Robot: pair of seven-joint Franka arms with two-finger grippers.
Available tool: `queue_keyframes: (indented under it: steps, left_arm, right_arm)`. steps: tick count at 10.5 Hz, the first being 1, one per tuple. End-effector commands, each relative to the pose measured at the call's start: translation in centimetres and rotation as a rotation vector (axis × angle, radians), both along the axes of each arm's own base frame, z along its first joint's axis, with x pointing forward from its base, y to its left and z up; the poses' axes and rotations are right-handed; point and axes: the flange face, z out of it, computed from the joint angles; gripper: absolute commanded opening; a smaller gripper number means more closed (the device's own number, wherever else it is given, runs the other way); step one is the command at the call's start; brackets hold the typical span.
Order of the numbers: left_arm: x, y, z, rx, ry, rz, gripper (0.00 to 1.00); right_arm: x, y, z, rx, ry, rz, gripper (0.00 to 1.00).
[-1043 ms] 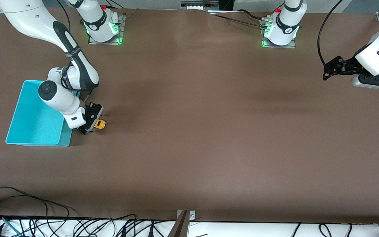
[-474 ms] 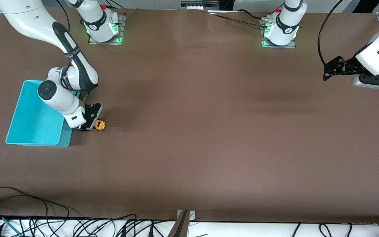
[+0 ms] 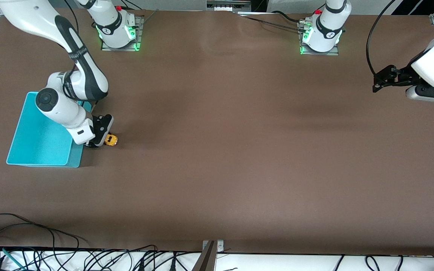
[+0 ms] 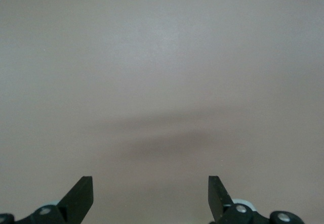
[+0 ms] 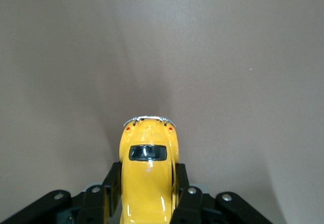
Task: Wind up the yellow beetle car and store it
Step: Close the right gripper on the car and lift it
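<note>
The yellow beetle car is a tiny yellow toy with dark windows. It sits low at the brown table, right beside the teal bin. My right gripper is shut on the car; in the right wrist view the car fills the space between the black fingers, which press its sides. My left gripper is open and empty, held over the table at the left arm's end; the left wrist view shows only bare table between its fingertips.
The teal bin is open-topped and lies at the right arm's end of the table. Cables run along the table edge nearest the front camera. A small metal bracket sits at that edge.
My right gripper has drawn the car a little toward the teal bin. The left arm has shifted slightly toward its end of the table.
</note>
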Motion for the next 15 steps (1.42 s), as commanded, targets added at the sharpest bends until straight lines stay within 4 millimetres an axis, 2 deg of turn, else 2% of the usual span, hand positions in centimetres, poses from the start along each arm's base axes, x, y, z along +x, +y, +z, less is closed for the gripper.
queue_keyframes:
  steps: [1,3,4,6,10,12,15]
  left_arm:
    - [0.3,0.1,0.5,-0.003,-0.009,0.01,1.0]
    - [0.3,0.1,0.5,-0.003,-0.011,0.01,1.0]
    - [0.3,0.1,0.5,-0.003,-0.011,0.01,1.0]
    - [0.3,0.2,0.5,-0.003,-0.009,0.01,1.0]
    - [0.3,0.2,0.5,-0.003,-0.009,0.01,1.0]
    - [0.3,0.2,0.5,-0.003,-0.009,0.01,1.0]
    - [0.3,0.2,0.5,-0.003,-0.009,0.01,1.0]
  right_arm:
    - [-1.6,1.3,5.5,-0.01,0.031,0.041,0.0]
    - [-2.2,1.1,8.6,-0.021,0.038,0.048,0.0]
    - [-2.6,0.4,10.0,-0.026,0.052,0.078,0.0]
    - [-3.1,-3.3,11.4,-0.026,0.066,0.152,0.0]
    - [-3.1,-11.2,11.6,-0.021,0.057,0.339,0.0]
    - [-3.7,-15.4,10.7,-0.01,0.065,0.425,0.0]
    - [-4.8,-20.4,8.6,0.013,0.071,0.584,0.0]
